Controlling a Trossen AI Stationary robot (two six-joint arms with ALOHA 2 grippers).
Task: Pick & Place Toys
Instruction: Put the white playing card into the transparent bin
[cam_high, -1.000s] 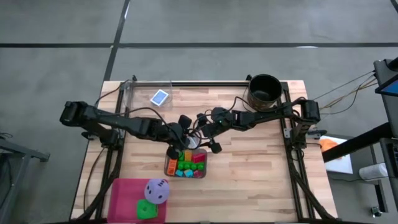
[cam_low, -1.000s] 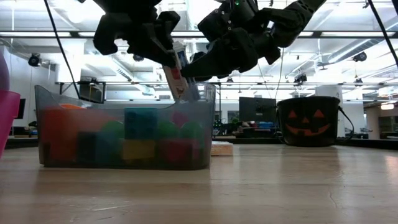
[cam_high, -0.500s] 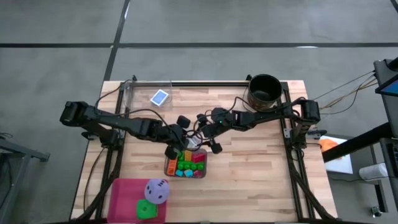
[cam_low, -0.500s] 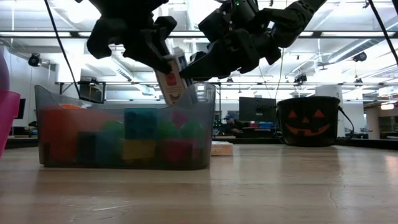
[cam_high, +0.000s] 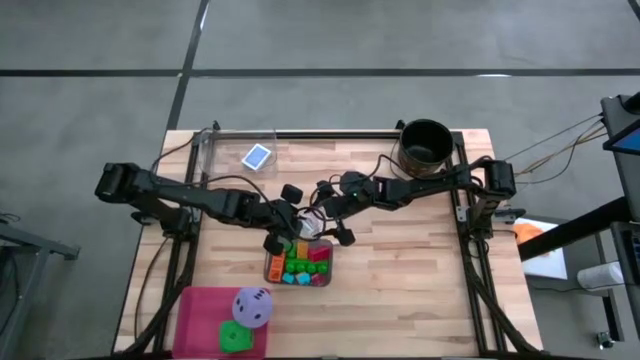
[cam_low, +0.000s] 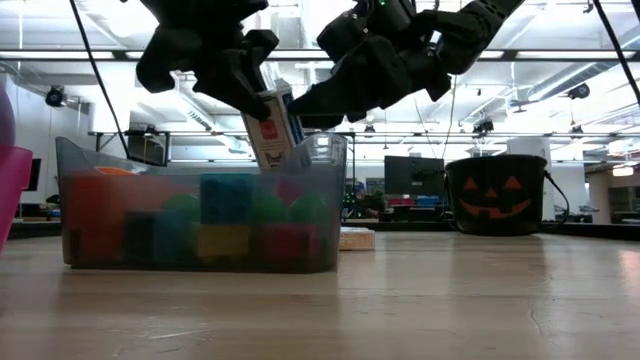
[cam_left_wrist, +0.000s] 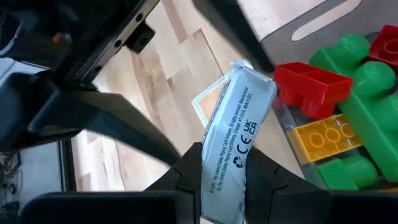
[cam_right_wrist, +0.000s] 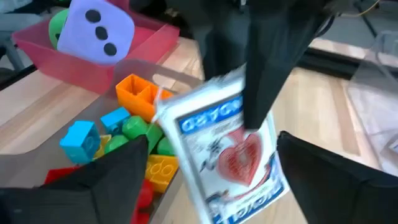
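A white-and-blue card box (cam_high: 308, 226) hangs tilted just beyond the far rim of the grey tray (cam_low: 200, 215), which holds several bright blocks (cam_high: 300, 263). My left gripper (cam_left_wrist: 221, 168) is shut on the box. My right gripper (cam_right_wrist: 211, 168) stands open next to it, a finger on either side of the box, touching nothing that I can see. A purple die (cam_high: 252, 306) and a green die (cam_high: 235, 337) sit in a pink tray. Another blue card box (cam_high: 257, 156) lies in a clear container at the far left. My left gripper pinches the card box's two broad faces (cam_left_wrist: 219, 163) between its fingers (cam_right_wrist: 264, 81), at the box's upper end. The fingers slant down from the table's left. The box hangs tilted, its lower end (cam_low: 270, 160) above the level of the grey tray's rim.
A black round bucket (cam_high: 425, 146) with a pumpkin face stands at the far right. The pink tray (cam_high: 200, 320) sits at the near left corner. Bare wood lies to the right of the grey tray.
My left gripper has tipped a little, and the card box with it: the box now leans more and stands slightly farther from my right gripper, its lower end just beyond the grey tray's far rim.
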